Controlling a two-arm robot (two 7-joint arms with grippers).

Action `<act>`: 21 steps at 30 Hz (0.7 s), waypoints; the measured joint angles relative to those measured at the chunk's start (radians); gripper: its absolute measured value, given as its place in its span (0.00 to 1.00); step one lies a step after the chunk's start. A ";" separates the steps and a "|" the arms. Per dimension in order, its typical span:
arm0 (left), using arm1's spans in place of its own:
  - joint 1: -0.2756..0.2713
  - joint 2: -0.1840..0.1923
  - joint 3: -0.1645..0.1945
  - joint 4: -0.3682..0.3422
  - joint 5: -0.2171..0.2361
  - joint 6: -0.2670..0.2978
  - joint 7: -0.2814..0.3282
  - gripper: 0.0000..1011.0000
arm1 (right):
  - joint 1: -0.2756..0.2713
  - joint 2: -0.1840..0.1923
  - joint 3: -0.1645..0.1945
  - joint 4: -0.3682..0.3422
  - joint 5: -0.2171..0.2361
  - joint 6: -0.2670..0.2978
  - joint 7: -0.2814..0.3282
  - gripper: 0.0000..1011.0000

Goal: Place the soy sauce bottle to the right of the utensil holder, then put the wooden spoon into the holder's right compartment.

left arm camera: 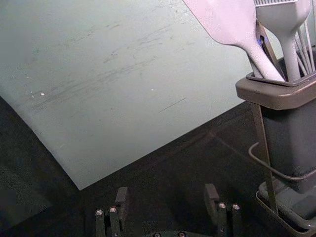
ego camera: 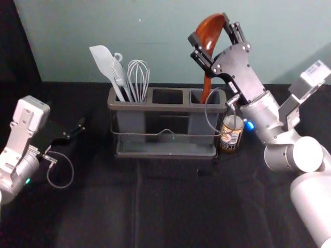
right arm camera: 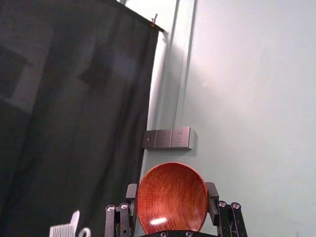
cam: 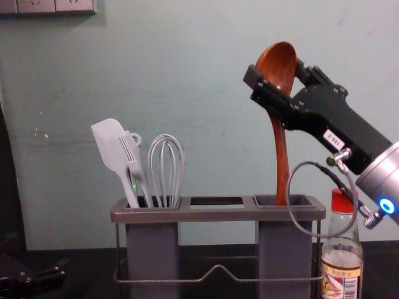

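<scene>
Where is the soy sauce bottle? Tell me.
In the chest view, the soy sauce bottle stands at lower right, just beside the right end of the utensil holder, lower than the right gripper.

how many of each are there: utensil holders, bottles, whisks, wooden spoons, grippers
Utensil holder: 1
Soy sauce bottle: 1
Whisk: 1
Wooden spoon: 1
Grippers: 2 (left gripper off the holder's left side; right gripper above the holder, gripping the spoon)
Total: 6
</scene>
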 joint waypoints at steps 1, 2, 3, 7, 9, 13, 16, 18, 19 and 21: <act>0.000 0.000 0.000 0.000 0.000 0.000 0.000 0.99 | 0.000 -0.002 0.001 0.006 0.000 -0.001 0.001 0.83; 0.000 0.000 0.000 0.000 0.000 0.000 0.000 0.99 | 0.000 -0.004 0.002 0.012 0.000 -0.002 0.002 0.83; 0.000 0.000 0.000 0.000 0.000 0.000 0.000 0.99 | -0.001 -0.006 0.004 0.021 0.001 -0.004 0.006 0.83; 0.000 0.000 0.000 0.000 0.000 0.000 0.000 0.99 | -0.001 -0.012 0.007 0.041 0.003 -0.007 0.013 0.83; 0.000 0.000 0.000 0.000 0.000 0.000 0.000 0.99 | -0.001 -0.016 0.010 0.056 0.005 -0.009 0.017 0.83; 0.000 0.000 0.000 0.000 0.000 0.000 0.000 0.99 | -0.005 -0.021 0.013 0.071 0.005 -0.013 0.022 0.83; 0.000 0.000 0.000 0.000 0.000 0.000 0.000 0.99 | -0.010 -0.024 0.015 0.083 0.003 -0.017 0.026 0.83; 0.000 0.000 0.000 0.000 0.000 0.000 0.000 0.99 | -0.012 -0.025 0.015 0.086 0.002 -0.017 0.028 0.83; 0.000 0.000 0.000 0.000 0.000 0.000 0.000 0.99 | -0.013 -0.026 0.015 0.088 0.002 -0.017 0.030 0.83; 0.000 0.000 0.000 0.000 0.000 0.000 0.000 0.99 | -0.016 -0.026 0.015 0.092 0.001 -0.018 0.033 0.83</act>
